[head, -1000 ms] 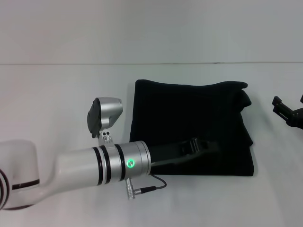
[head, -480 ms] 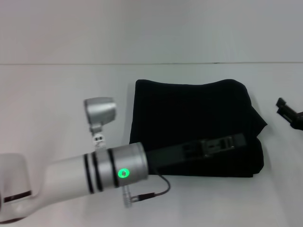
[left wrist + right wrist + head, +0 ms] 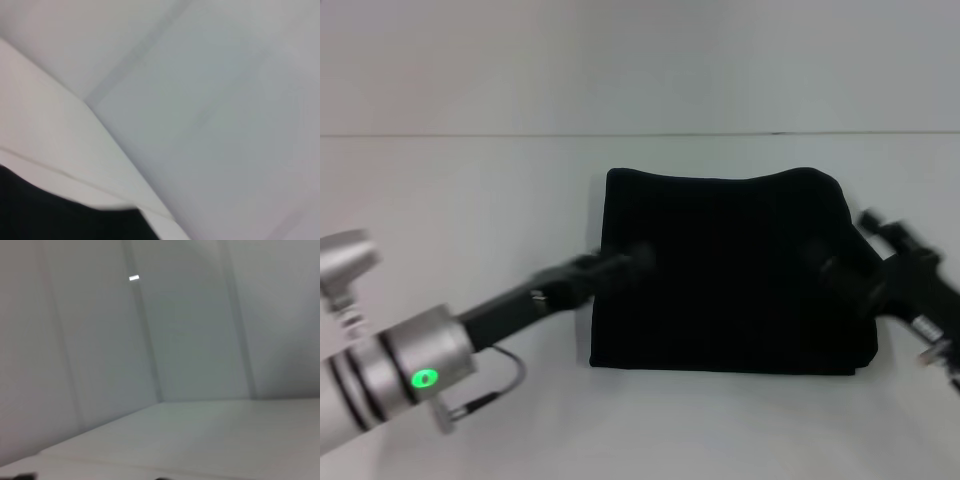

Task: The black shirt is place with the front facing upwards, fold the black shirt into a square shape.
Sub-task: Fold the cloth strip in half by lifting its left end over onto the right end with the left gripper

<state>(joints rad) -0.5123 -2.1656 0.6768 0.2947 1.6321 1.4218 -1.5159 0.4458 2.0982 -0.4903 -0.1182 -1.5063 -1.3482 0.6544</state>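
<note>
The black shirt (image 3: 730, 270) lies folded into a rough square in the middle of the white table (image 3: 460, 200), plain black side up, with no lettering showing. My left gripper (image 3: 635, 258) is blurred with motion and sits at the shirt's left edge, its arm reaching in from the lower left. My right gripper (image 3: 840, 272), also blurred, is over the shirt's right edge. A dark patch that looks like the black shirt (image 3: 45, 215) fills one corner of the left wrist view. The right wrist view shows only table and wall.
A pale wall (image 3: 640, 60) rises behind the table's far edge. A thin cable (image 3: 490, 385) loops off the left wrist near the table's front.
My left arm has drawn back leftward from over the shirt to its left edge. My right gripper has come in from the far right onto the shirt's right edge. The bulging right flap now lies flatter.
</note>
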